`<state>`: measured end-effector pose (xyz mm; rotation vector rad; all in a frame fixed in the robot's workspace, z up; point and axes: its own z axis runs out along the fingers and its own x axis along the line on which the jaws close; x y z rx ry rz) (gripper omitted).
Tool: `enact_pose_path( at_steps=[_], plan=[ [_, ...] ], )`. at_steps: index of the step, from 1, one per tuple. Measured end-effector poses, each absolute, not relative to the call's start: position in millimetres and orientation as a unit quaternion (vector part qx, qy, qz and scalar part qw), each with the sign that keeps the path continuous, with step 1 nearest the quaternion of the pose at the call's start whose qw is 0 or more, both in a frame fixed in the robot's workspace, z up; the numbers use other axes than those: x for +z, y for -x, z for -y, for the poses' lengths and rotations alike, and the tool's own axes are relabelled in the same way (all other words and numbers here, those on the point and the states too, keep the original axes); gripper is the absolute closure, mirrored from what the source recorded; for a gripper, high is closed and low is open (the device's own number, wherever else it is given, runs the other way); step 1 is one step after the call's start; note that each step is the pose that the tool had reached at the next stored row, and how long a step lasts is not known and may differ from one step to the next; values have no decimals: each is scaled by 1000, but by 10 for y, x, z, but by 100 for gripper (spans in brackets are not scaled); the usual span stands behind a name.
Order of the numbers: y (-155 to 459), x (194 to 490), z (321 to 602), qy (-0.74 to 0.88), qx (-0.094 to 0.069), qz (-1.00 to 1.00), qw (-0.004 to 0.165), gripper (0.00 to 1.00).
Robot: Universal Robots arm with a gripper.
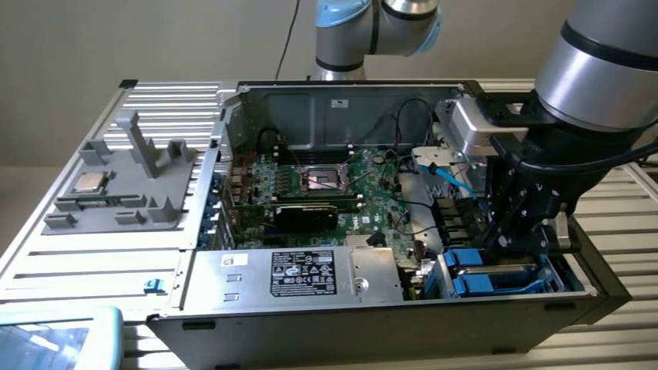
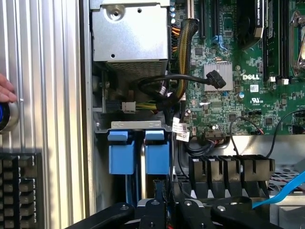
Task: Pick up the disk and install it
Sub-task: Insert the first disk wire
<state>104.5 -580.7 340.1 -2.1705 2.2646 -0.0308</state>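
The disk stands on edge in the drive bay at the case's front corner, on the exterior view's right. Its bright blue frame ends in two blue tabs, and the thin grey body shows between them. In the exterior view the disk sits low in the blue bay. My gripper reaches down into that bay from above. In the wrist view my gripper has its black fingers drawn close together at the near end of the disk, shut on its thin edge.
The open case holds a green motherboard, a silver power supply box beside the bay, loose black cables and a blue cable. A grey fixture with a small silver chip lies outside. A person's hand rests outside the case.
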Motion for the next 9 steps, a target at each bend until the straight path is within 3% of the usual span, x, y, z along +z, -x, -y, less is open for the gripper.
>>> enact_pose_path(
  at_steps=[9],
  plan=[
    [-1039, 3383, 5806, 692, -11, -722, 4, 84]
  ],
)
